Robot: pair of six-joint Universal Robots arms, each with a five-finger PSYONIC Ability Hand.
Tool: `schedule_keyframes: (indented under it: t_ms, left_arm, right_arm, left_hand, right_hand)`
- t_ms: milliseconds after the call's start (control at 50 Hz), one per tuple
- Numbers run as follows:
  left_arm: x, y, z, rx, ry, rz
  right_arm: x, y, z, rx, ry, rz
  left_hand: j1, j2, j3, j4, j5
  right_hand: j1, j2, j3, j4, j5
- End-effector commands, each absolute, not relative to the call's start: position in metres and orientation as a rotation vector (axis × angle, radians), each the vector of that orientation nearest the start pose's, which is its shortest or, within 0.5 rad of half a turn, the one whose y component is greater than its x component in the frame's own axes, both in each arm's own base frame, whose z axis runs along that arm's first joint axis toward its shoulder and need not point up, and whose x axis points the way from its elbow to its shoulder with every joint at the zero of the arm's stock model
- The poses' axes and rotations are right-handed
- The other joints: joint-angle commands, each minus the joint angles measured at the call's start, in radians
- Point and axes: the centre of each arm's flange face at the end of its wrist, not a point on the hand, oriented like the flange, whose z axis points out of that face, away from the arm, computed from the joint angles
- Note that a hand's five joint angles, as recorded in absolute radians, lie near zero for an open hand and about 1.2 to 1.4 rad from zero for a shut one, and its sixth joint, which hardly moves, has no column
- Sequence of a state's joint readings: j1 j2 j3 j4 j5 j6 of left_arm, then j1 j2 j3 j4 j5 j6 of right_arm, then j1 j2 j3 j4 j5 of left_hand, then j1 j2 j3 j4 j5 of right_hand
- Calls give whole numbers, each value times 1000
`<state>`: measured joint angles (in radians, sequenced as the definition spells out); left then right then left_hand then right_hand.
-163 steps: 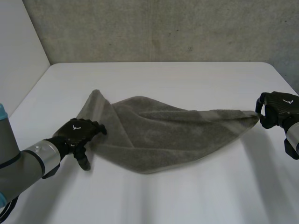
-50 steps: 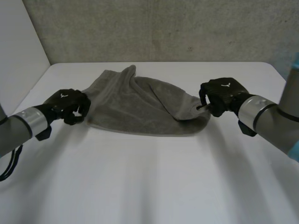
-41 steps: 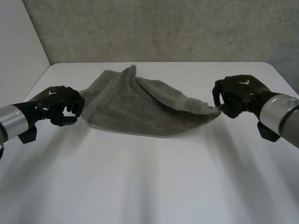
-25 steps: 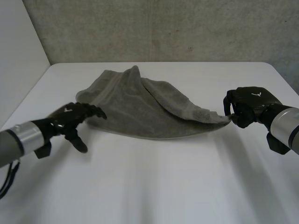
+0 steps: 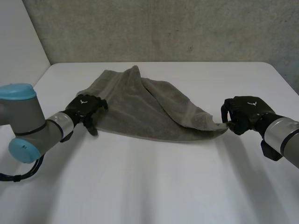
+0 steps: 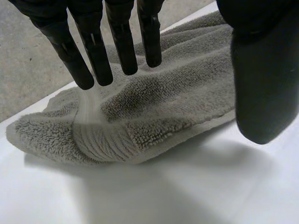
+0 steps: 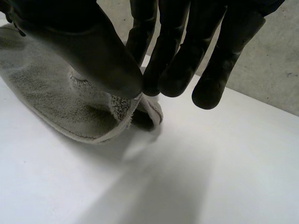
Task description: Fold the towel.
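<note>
L arm (image 5: 29,122): grey joint w/ light-blue caps, comes in over left side of white worktop (image 5: 154,186), forearm angled toward the towel.

L hand (image 5: 86,104): at towel's left end, on the near edge of the cloth. In left wrist view (image 6: 122,39) fingers (image 6: 96,53) are straight and side by side, tips right at the pile. Can't tell if they touch it. Thumb is well apart, out over bare worktop (image 6: 187,196). Spread wide, holding nothing.

Towel (image 5: 149,109): grey terry, lies on worktop btw the two hands, around mid-worktop and nearer the far side. Bunched, not flat: a peak at the far edge, and one layer lapped over another w/ a diagonal fold running from the peak down to the right end. Left end (image 6: 154,107) is rounded and doubled over, w/ a ribbed woven band just under L fingertips. Right end (image 7: 60,98) narrows to a point at R hand.

R hand (image 5: 245,112): at towel's right tip. In right wrist view (image 7: 93,51) thumb presses against fingers (image 7: 170,56) w/ the towel corner caught btw them. Narrow pinch on that corner. Corner is raised a little off worktop (image 7: 210,177), cloth sloping down from it.

R arm (image 5: 282,137): grey, enters from right side, wrist low over worktop.
</note>
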<state>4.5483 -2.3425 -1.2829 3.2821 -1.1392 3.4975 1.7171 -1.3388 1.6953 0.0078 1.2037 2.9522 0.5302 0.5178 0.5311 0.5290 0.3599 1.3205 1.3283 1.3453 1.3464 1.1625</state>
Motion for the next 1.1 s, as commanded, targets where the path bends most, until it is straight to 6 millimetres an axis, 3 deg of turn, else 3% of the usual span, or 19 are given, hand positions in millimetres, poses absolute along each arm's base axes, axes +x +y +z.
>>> schedule_keyframes:
  t_ms: [20, 140, 420, 780, 940, 1100]
  left_arm:
    - [-235, -386, 108, 1084, 2518, -1952]
    - [-235, -389, 101, 1086, 2523, -1945]
    - [-236, -398, 107, 1105, 2455, -1979]
    - [-236, -412, 104, 1067, 2416, -1994]
    - [-236, -415, 108, 1060, 2396, -2014]
    - [-237, -422, 116, 1044, 2356, -2048]
  right_arm:
    - [207, -278, 203, -694, 2257, -1619]
    - [208, -279, 199, -695, 2256, -1619]
    - [209, -277, 197, -699, 2259, -1610]
    - [209, -277, 189, -702, 2272, -1583]
    - [210, -277, 185, -726, 2283, -1575]
    - [210, -277, 184, -730, 2284, -1575]
  left_hand:
    - [59, 71, 58, 60, 55]
    - [162, 174, 161, 163, 157]
    - [241, 253, 240, 242, 237]
    - [253, 265, 252, 254, 249]
    - [537, 549, 536, 538, 533]
    - [541, 553, 540, 542, 536]
  right_hand:
    - [76, 68, 51, 50, 59]
    - [76, 68, 51, 50, 59]
    - [76, 68, 51, 50, 59]
    - [76, 68, 51, 50, 59]
    - [76, 68, 51, 50, 59]
    - [76, 68, 51, 50, 59]
